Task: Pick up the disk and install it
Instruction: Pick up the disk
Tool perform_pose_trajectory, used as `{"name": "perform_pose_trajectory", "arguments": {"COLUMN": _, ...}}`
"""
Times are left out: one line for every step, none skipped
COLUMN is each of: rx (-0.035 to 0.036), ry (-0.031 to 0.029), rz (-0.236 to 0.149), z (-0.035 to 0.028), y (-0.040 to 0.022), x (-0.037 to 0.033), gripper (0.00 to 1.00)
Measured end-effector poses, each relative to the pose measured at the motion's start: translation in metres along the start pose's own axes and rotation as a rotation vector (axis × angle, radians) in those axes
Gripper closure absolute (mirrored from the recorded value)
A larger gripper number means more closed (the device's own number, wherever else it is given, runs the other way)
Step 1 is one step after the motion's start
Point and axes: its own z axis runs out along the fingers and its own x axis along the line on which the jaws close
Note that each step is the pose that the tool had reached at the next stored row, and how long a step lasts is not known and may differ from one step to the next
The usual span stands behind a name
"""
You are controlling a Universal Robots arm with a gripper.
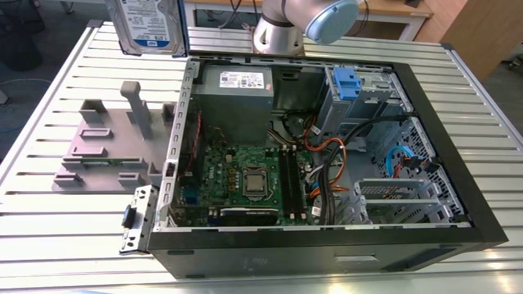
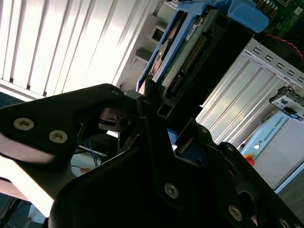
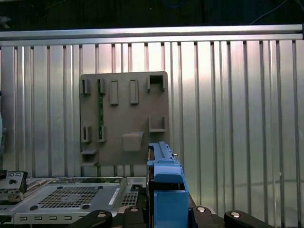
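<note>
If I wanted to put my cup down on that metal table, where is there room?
Bare slats lie on the exterior view's right, between the computer case and the table edge, and on its left, between the grey stand and the near edge. Inside the case is crowded with cables and a circuit board.

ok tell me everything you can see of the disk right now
The disk is a flat silver-grey hard drive with a white-and-blue label, framed by a blue plastic bracket. In the exterior view it stands upright, lifted off the table, label towards the camera, beyond the grey stand and beside the far corner of the open computer case. The second wrist view shows its edge with connector pins, and the gripper clamped on one end.
</note>
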Motion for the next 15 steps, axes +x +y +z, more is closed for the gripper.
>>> {"name": "perform_pose_trajectory", "arguments": {"rx": 0.0001, "ry": 0.0001, "rz": 0.000, "z": 0.0000, "y": -0.0003, "x": 0.0000, "gripper": 0.64}}
{"name": "perform_pose_trajectory", "arguments": {"rx": 0.0000, "ry": 0.0003, "rz": 0.000, "z": 0.0000, "y": -0.0006, "x": 0.0000, "gripper": 0.64}}
{"name": "perform_pose_trajectory", "arguments": {"rx": 0.0000, "ry": 0.0005, "rz": 0.000, "z": 0.0000, "y": -0.0009, "x": 0.0000, "gripper": 0.64}}
{"name": "perform_pose_trajectory", "arguments": {"rx": 0.0000, "ry": 0.0006, "rz": 0.000, "z": 0.0000, "y": -0.0012, "x": -0.0001, "gripper": 0.64}}
{"name": "perform_pose_trajectory", "arguments": {"rx": -0.0001, "ry": 0.0008, "rz": 0.000, "z": 0.0000, "y": -0.0015, "x": -0.0001, "gripper": 0.64}}
{"name": "perform_pose_trajectory", "arguments": {"rx": 0.0000, "ry": 0.0009, "rz": 0.000, "z": 0.0001, "y": -0.0019, "x": -0.0001, "gripper": 0.64}}
{"name": "perform_pose_trajectory", "arguments": {"rx": 0.0000, "ry": 0.0010, "rz": 0.000, "z": 0.0001, "y": -0.0022, "x": -0.0001, "gripper": 0.64}}
{"name": "perform_pose_trajectory", "arguments": {"rx": 0.0000, "ry": 0.0010, "rz": 0.000, "z": 0.0001, "y": -0.0026, "x": -0.0001, "gripper": 0.64}}
{"name": "perform_pose_trajectory", "arguments": {"rx": 0.0000, "ry": 0.0011, "rz": 0.000, "z": 0.0001, "y": -0.0029, "x": -0.0001, "gripper": 0.64}}
{"name": "perform_pose_trajectory", "arguments": {"rx": 0.0001, "ry": 0.0012, "rz": 0.000, "z": 0.0001, "y": -0.0032, "x": -0.0001, "gripper": 0.64}}
{"name": "perform_pose_trajectory", "arguments": {"rx": 0.0000, "ry": 0.0013, "rz": 0.000, "z": 0.0001, "y": -0.0035, "x": -0.0001, "gripper": 0.64}}
{"name": "perform_pose_trajectory", "arguments": {"rx": 0.0001, "ry": 0.0013, "rz": 0.000, "z": 0.0001, "y": -0.0038, "x": -0.0001, "gripper": 0.64}}
{"name": "perform_pose_trajectory", "arguments": {"rx": 0.0000, "ry": 0.0014, "rz": 0.000, "z": 0.0001, "y": -0.0042, "x": -0.0002, "gripper": 0.64}}
{"name": "perform_pose_trajectory", "arguments": {"rx": 0.0001, "ry": 0.0014, "rz": 0.000, "z": 0.0002, "y": -0.0045, "x": -0.0002, "gripper": 0.64}}
{"name": "perform_pose_trajectory", "arguments": {"rx": 0.0000, "ry": 0.0015, "rz": 0.000, "z": 0.0001, "y": -0.0048, "x": -0.0002, "gripper": 0.64}}
